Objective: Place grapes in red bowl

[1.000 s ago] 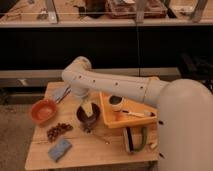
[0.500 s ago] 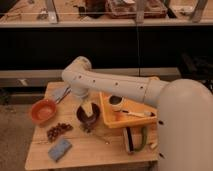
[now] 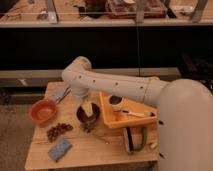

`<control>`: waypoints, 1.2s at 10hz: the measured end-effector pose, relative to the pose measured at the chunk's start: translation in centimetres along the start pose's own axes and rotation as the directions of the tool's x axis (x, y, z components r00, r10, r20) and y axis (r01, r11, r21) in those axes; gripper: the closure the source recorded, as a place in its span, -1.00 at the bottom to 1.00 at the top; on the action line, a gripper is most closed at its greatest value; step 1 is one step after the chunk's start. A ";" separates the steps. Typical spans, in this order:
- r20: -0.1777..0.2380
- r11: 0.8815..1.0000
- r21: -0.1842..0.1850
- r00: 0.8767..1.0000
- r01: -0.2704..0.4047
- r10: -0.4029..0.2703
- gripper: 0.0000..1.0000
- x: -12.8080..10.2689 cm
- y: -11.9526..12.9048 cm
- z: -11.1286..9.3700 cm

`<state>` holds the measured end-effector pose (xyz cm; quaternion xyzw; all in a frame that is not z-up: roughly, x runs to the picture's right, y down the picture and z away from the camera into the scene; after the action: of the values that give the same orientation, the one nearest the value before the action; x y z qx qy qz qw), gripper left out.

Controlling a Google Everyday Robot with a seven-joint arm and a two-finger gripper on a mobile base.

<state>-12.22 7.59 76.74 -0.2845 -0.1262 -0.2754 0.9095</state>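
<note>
The grapes, a dark reddish-purple cluster, lie on the wooden table at the front left. The red bowl stands just behind and left of them, and nothing shows inside it. My gripper hangs from the white arm over the dark brown bowl, to the right of the grapes and apart from them.
A blue-grey sponge lies at the front left. A yellow-orange tray holding a cup stands to the right. A curved green object sits at the front right. A grey utensil lies behind the red bowl.
</note>
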 end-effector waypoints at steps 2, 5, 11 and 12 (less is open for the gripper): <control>0.000 1.000 0.000 1.000 -0.001 0.001 -0.60 0.0 0.0 0.0; 0.129 0.999 0.009 0.991 -0.037 0.036 -0.60 -1.7 -0.3 0.1; 0.289 1.000 0.022 0.957 -0.019 0.012 -0.60 -10.3 -1.9 0.8; 0.296 1.000 0.013 0.955 -0.020 0.015 -0.60 -11.1 -1.8 1.9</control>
<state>-22.40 12.26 74.80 -0.3166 -0.2603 -0.2208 0.8850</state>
